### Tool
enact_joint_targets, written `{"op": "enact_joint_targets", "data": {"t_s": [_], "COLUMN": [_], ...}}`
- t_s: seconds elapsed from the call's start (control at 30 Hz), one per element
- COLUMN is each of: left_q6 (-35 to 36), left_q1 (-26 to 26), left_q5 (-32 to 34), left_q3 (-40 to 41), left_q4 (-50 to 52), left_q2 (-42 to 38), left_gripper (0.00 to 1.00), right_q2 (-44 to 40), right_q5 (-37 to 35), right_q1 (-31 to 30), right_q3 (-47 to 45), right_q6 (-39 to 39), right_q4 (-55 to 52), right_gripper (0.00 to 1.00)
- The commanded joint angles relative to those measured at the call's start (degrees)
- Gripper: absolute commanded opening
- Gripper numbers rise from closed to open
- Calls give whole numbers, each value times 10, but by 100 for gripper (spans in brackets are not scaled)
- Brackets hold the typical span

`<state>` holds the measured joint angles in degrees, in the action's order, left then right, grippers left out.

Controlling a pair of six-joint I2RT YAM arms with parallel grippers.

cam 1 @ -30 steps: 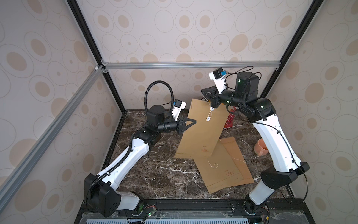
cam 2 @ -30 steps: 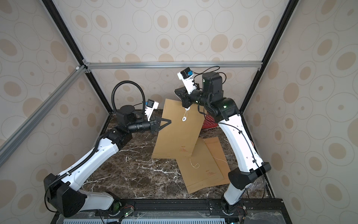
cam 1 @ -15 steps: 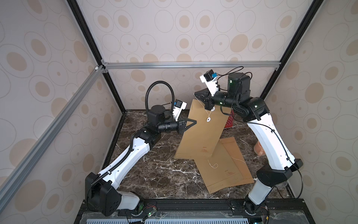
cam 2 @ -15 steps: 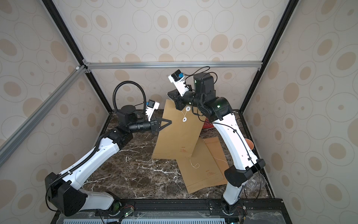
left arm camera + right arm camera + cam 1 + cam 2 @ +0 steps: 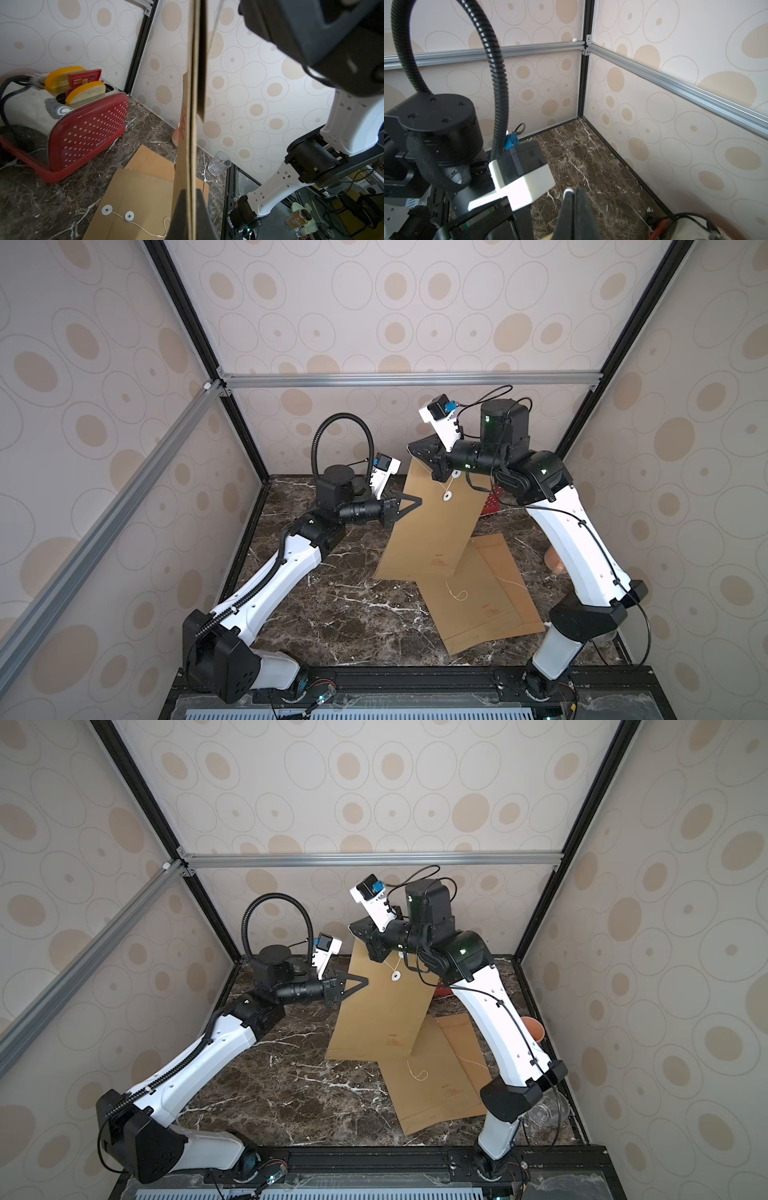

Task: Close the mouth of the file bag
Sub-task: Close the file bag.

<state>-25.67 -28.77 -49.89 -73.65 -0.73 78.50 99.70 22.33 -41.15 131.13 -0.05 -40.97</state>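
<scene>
A brown kraft file bag [image 5: 428, 531] [image 5: 378, 1015] stands tilted upright on the marble table. My left gripper [image 5: 417, 501] [image 5: 365, 981] is shut on its left edge. In the left wrist view the bag [image 5: 192, 124] runs edge-on between the black fingers [image 5: 202, 214], its flap [image 5: 201, 62] slightly away from the body. My right gripper [image 5: 411, 446] [image 5: 352, 926] hovers at the bag's top left corner, shut on the thin white string [image 5: 430, 475]. The string runs down to a white disc [image 5: 446, 496] on the bag's face. In the right wrist view the jaws [image 5: 574, 193] are pressed together.
Two more kraft bags [image 5: 486, 597] lie flat on the table, right of the held one. A red toaster [image 5: 62, 124] with bread slices stands at the back. An orange cup [image 5: 534, 1027] and a clear plastic cup [image 5: 544, 1110] sit by the right wall.
My right gripper has moved left across the top of the bag, drawing the string with it. The left gripper and the bag have stayed put.
</scene>
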Motion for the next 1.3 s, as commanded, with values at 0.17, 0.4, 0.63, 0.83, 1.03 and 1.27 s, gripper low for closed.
{"op": "enact_joint_targets", "data": {"t_s": [0.17, 0.4, 0.63, 0.83, 1.03, 1.27], "left_q6": [-39, -77, -101, -104, -139, -152], "left_q1": [-3, 4, 7, 9, 10, 10], "left_q5": [-27, -40, -46, -46, -57, -55], "left_q3": [-21, -11, -7, -4, 1, 5], "left_q4": [-50, -95, -123, -129, -168, -185], "left_q2": [5, 10, 14, 4, 16, 13], "left_gripper": [0, 0, 0, 0, 0, 0], "right_q2": [-43, -81, -110, -185, -264, -332], "right_q5": [-10, -15, -21, -65, -119, -150], "right_q1": [-25, -26, -28, -27, -28, -28], "right_q3": [-82, -151, -199, -327, -432, -550], "right_q6": [4, 15, 30, 84, 87, 112], "right_q4": [36, 64, 77, 151, 181, 219], "right_gripper": [0, 0, 0, 0, 0, 0]}}
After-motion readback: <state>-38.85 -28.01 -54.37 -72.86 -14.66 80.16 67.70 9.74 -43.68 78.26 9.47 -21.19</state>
